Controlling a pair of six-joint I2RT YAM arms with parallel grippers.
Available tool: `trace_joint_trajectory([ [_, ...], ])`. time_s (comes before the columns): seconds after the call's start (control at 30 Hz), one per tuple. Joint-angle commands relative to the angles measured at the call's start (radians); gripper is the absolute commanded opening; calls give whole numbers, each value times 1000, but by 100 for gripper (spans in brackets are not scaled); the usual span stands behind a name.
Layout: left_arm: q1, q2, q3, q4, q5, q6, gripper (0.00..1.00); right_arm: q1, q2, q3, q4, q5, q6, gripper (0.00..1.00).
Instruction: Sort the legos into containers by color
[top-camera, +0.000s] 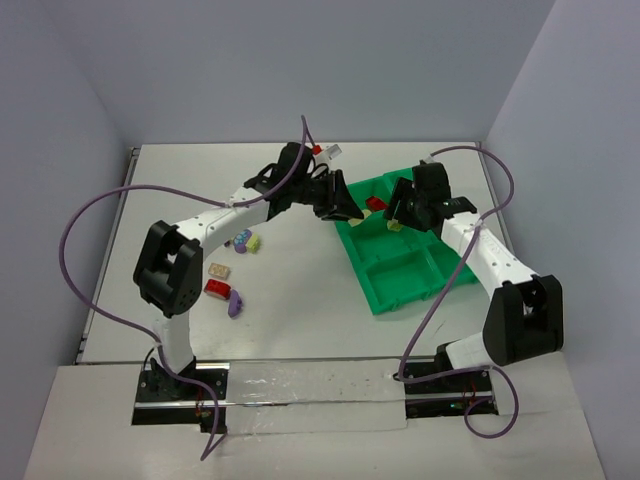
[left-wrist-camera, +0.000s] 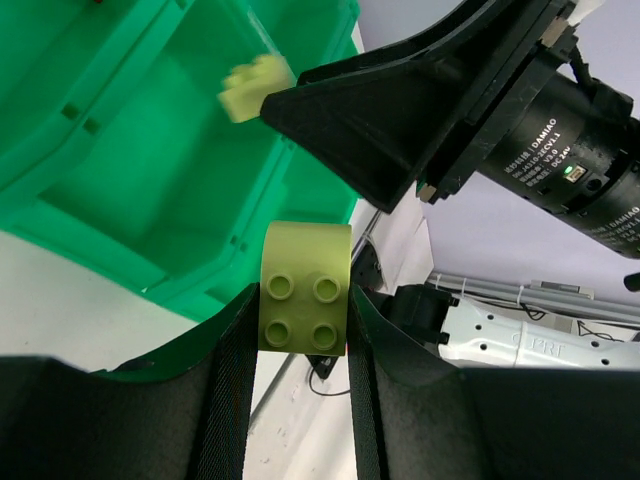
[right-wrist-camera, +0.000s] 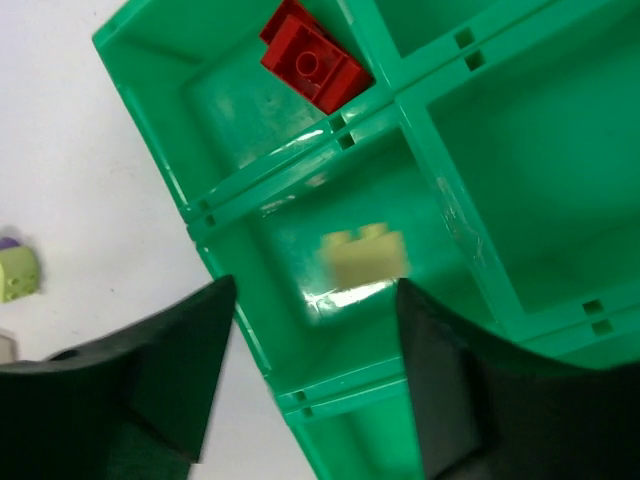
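Both claws are sorting: right claw (right-wrist-camera: 312, 290) gaping over a pale brick (right-wrist-camera: 365, 258) in the tray (right-wrist-camera: 290, 170), left claw (left-wrist-camera: 303, 300) pinching a yellow-green brick (left-wrist-camera: 305, 290). Releasing it beside matching colour is coming next.

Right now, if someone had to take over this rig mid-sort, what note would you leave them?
Left gripper: shut on a yellow-green brick, held near the edge of the green tray.
Right gripper: open above a tray compartment. A pale brick shows blurred below it, so I cannot tell whether it has landed.
Done: one red brick lies in the neighbouring compartment.
Left: on the table are a purple and yellow-green pair, a cream brick, a second red brick and a purple brick. Place the held brick, then sort these by colour.
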Motion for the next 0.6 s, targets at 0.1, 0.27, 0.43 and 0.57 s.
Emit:
trace_joint_trajectory([
  [0.1,-20,85,113,-36,-31,4,0,5,25,44,6,18,-10,82],
  [0.27,-44,154,160,-46,-64,-1,0,6,-72,12,8,92,51,82],
  [0.43,-71,213,205,-58,-91,-1,1,5,-250,-59,24,159,106,83],
  [0.57,-89,268,278,-64,-88,2,16,5,-381,-96,26,227,111,83],
])
